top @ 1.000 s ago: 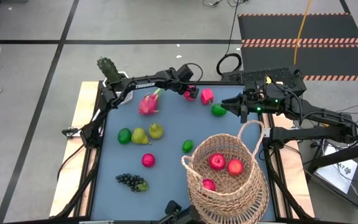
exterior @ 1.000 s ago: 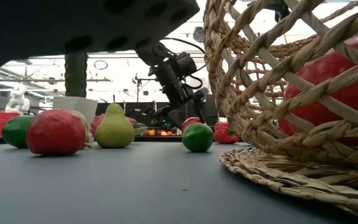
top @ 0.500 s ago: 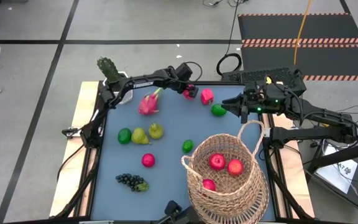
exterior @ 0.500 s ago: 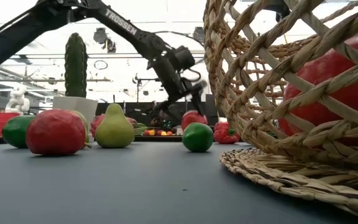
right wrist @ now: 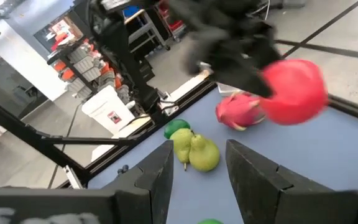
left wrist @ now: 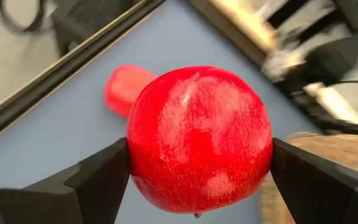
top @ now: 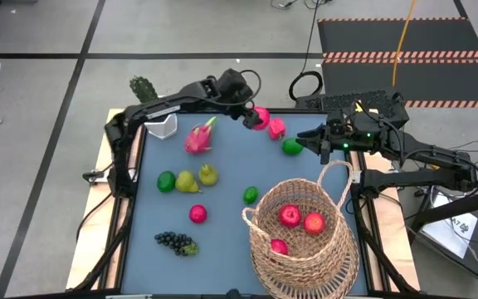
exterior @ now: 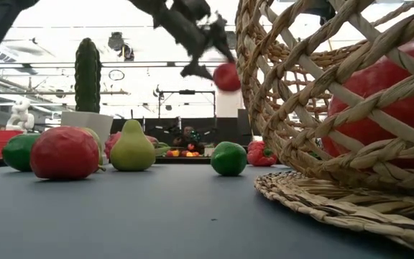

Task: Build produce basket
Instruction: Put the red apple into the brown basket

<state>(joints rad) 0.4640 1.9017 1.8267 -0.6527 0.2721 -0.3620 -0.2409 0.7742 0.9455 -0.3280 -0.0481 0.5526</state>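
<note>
The left gripper (top: 254, 116) hung in the air near the far edge of the blue table (top: 222, 224), its fingers (left wrist: 101, 180) spread wide and clamped on either side of a red apple (left wrist: 199, 146). Just beside it and lower, a second red fruit (top: 276, 128) lay on the tabletop, with open blue surface between that and the basket (top: 305, 241). The right gripper (top: 304, 142) waited off to the side, near a green lime (top: 291, 147), fingers partly apart with nothing between them. Nearer the front from the left gripper lay a pink dragon fruit (top: 198, 137), two pears (top: 197, 178), limes and a grape bunch (top: 176, 242). The wicker basket sat well apart from the left gripper at the front corner, holding three red fruits (top: 301, 221). A potted cactus (exterior: 88, 75) stood on the far left corner of the table.
</note>
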